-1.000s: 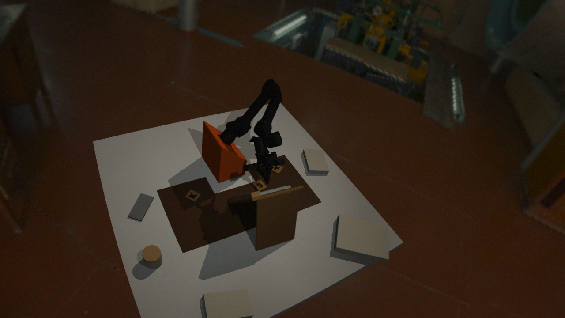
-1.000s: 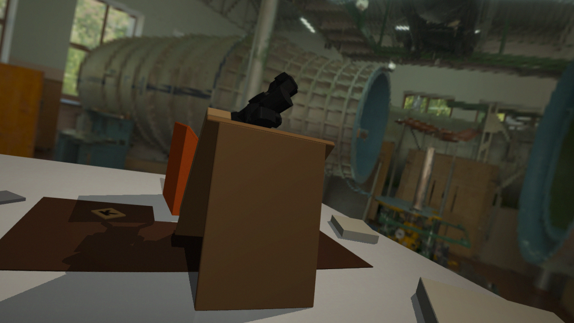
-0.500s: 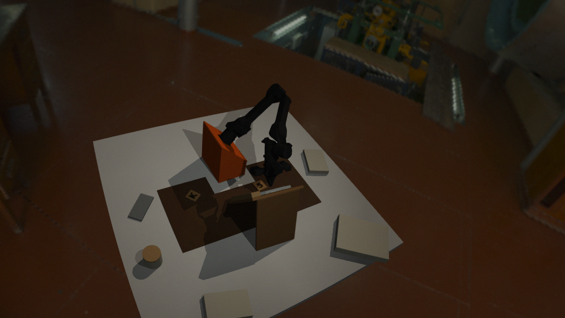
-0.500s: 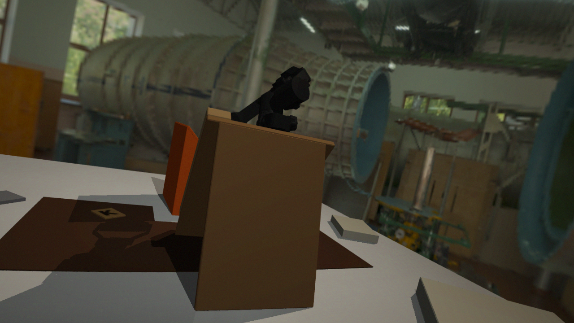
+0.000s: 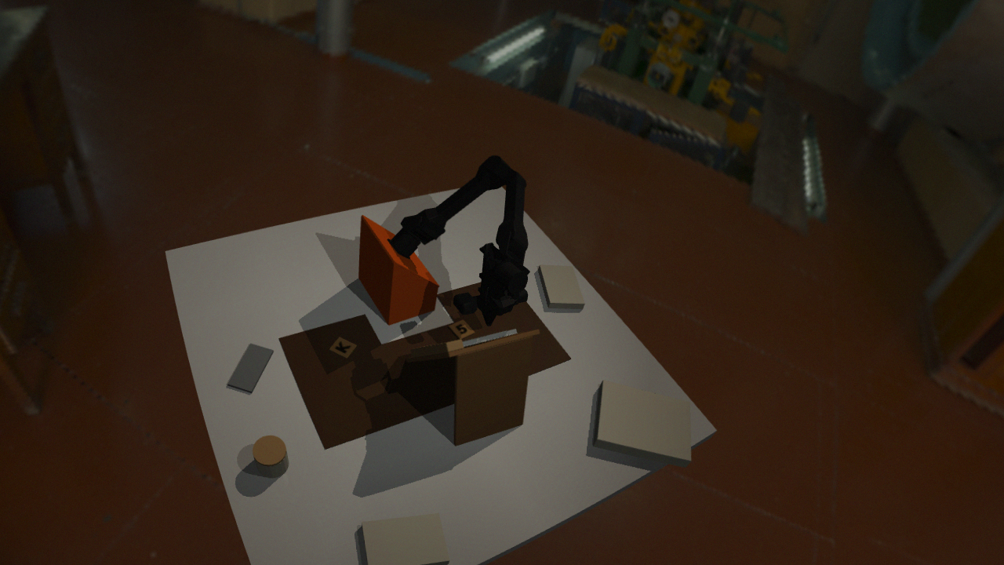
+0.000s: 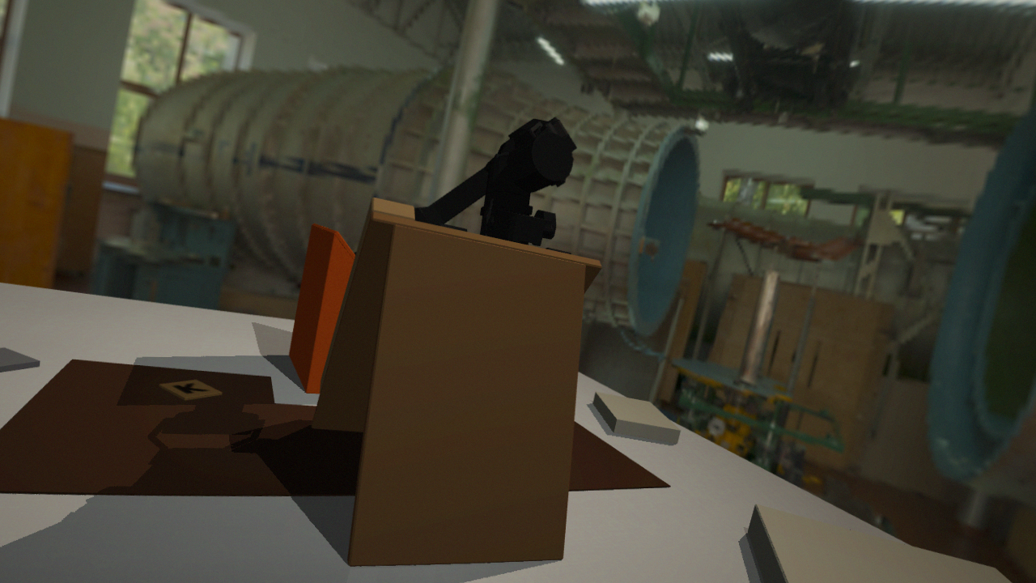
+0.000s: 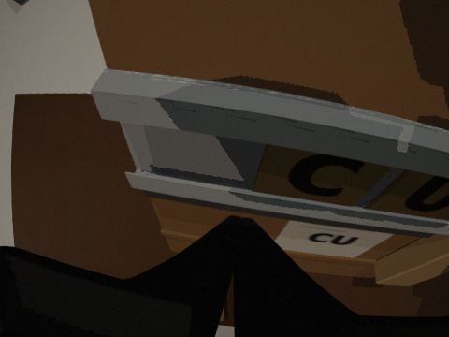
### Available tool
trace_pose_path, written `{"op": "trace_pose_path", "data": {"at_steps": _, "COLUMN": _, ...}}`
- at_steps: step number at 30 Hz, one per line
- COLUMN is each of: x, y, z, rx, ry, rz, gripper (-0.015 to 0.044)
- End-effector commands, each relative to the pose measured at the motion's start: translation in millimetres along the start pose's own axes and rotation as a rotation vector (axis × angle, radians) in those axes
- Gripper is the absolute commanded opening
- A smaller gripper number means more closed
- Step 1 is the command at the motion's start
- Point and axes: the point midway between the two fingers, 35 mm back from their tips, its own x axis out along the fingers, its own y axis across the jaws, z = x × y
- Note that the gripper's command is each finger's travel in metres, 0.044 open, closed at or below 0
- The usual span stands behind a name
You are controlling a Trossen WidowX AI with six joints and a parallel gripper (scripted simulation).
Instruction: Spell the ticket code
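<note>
The board (image 5: 491,393) (image 6: 470,376) (image 7: 234,37) carries the grey rail (image 7: 131,84) (image 5: 491,338). In the wrist view, a C tile (image 7: 323,175) and a U tile (image 7: 435,192) sit in the rail, reading CU, with a narrow gap between them. Bare rail shows left of the C. The ticket (image 7: 299,239) below reads CU. My gripper (image 7: 238,227) (image 5: 489,322) is shut and empty, its tips in front of the rail's lower lip; contact cannot be told. A K tile (image 5: 343,347) (image 6: 189,389) and an S-like tile (image 5: 461,329) lie on the mat.
The brown mat (image 5: 308,393) (image 6: 57,435) lies under the board. An orange wedge (image 5: 393,288) (image 6: 311,312) stands by the arm's base. A grey slab (image 5: 250,367), a round-topped cylinder (image 5: 270,453) and beige blocks (image 5: 560,286) (image 5: 642,421) (image 5: 405,539) stand around on the counter.
</note>
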Motion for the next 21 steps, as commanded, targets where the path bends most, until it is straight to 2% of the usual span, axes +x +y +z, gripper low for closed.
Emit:
{"op": "trace_pose_path", "data": {"at_steps": 1, "x": 0.1, "y": 1.2, "z": 0.3, "rx": -0.002, "ry": 0.013, "rz": 0.009, "gripper": 0.0}}
{"op": "trace_pose_path", "data": {"at_steps": 21, "x": 8.5, "y": 0.4, "z": 6.7, "rx": -0.003, "ry": 0.012, "rz": 0.009, "gripper": 0.0}}
